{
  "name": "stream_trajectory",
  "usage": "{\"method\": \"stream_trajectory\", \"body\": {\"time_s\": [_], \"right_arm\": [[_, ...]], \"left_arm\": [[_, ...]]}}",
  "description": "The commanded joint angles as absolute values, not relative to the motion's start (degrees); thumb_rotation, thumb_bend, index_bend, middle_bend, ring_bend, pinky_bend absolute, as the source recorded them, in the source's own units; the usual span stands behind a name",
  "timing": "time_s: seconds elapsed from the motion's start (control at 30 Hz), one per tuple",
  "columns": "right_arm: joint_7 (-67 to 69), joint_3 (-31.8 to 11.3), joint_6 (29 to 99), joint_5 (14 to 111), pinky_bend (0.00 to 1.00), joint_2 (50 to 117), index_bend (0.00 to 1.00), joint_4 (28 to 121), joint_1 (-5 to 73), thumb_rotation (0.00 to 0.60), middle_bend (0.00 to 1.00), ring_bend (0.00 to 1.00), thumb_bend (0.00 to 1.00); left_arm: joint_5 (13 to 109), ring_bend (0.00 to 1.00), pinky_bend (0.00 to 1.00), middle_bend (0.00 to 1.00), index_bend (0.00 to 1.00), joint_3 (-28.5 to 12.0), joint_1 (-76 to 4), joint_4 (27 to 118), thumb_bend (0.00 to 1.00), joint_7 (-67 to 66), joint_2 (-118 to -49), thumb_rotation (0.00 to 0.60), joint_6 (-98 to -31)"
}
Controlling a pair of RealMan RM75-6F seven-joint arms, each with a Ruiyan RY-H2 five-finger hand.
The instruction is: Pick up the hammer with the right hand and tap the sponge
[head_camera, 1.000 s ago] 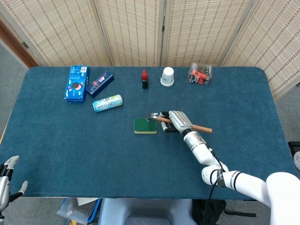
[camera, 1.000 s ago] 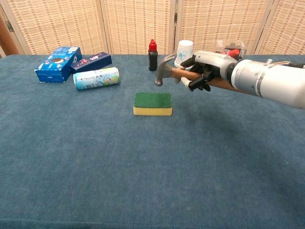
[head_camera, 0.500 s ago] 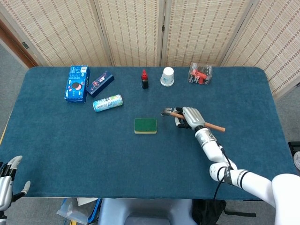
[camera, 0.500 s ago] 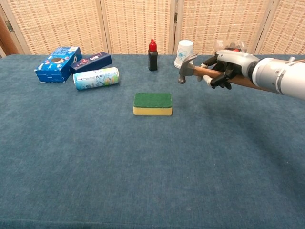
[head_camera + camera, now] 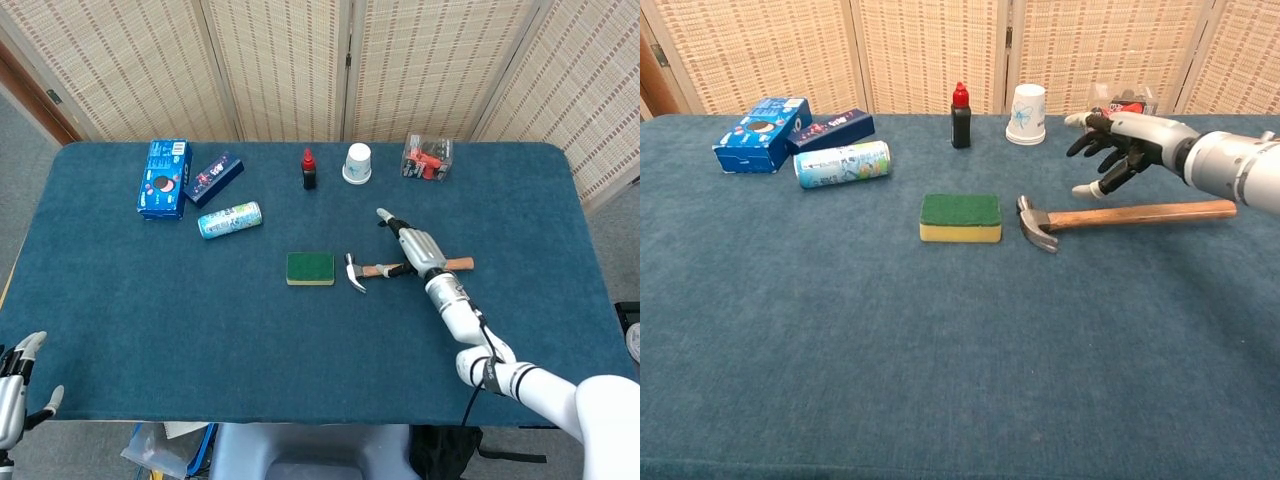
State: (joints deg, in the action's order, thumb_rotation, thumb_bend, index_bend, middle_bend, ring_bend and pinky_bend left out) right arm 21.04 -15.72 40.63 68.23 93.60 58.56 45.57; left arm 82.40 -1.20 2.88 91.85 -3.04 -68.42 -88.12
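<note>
Your blue table [image 5: 150, 320] fills both views, backed by a woven folding screen [image 5: 280, 60]. Your right arm [image 5: 1240, 172] reaches in from the right, its hand [image 5: 1118, 150] held above the table with fingers spread apart and nothing in its grasp. Your left hand [image 5: 20, 385] shows only at the lower left corner of the head view, reaching over the table edge, fingers apart and empty.

The hammer [image 5: 1120, 217] lies flat on the table just below your right hand, apart from it, its wooden handle pointing right and its metal head close beside the sponge [image 5: 960, 217] without clearly touching it. The sponge, green on top and yellow beneath, sits near the middle of the table.

Along the far side you have a blue cookie box [image 5: 164, 178], a smaller dark box [image 5: 214, 178], a can [image 5: 230, 220] on its side, a clear container [image 5: 427, 157], a white paper cup [image 5: 357, 163] and a small red-capped bottle [image 5: 309, 169].
</note>
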Motion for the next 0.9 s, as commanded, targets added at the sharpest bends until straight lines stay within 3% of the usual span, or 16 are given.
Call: {"method": "stream_trajectory", "body": {"time_s": [0.03,0.3,0.53,0.63,0.9], "right_arm": [[22.87,-14.96,43.99,70.67,0.16,90.68,0.0,60.55,43.24,0.6,0.13,0.08,0.22],[21.15,-11.29,55.47,74.66,0.16,80.14,0.0,70.94,33.99,0.6,0.2,0.08,0.22],[15.61,-7.03,67.44,76.82,0.15,70.82,0.13,80.58,23.77,0.6,0.27,0.12,0.26],[14.65,-5.39,72.51,78.16,0.15,67.92,0.19,83.55,19.65,0.6,0.3,0.14,0.26],[15.21,-0.98,81.37,83.53,0.16,64.04,0.23,87.78,11.85,0.6,0.32,0.18,0.3]], "left_arm": [[82.41,0.13,0.0,0.13,0.08,-1.3,2.75,91.79,0.32,-3.0,-68.41,0.6,-88.01],[82.26,0.13,0.0,0.13,0.08,-1.8,2.09,91.65,0.32,-2.93,-68.21,0.6,-87.45],[82.66,0.13,0.0,0.13,0.08,-2.78,0.44,92.12,0.32,-3.71,-68.07,0.6,-86.51],[82.76,0.13,0.0,0.13,0.08,-3.19,-0.29,92.53,0.32,-4.31,-68.12,0.6,-86.1],[83.5,0.13,0.0,0.13,0.08,-3.71,-1.61,93.82,0.32,-5.79,-68.46,0.6,-85.92]]}}
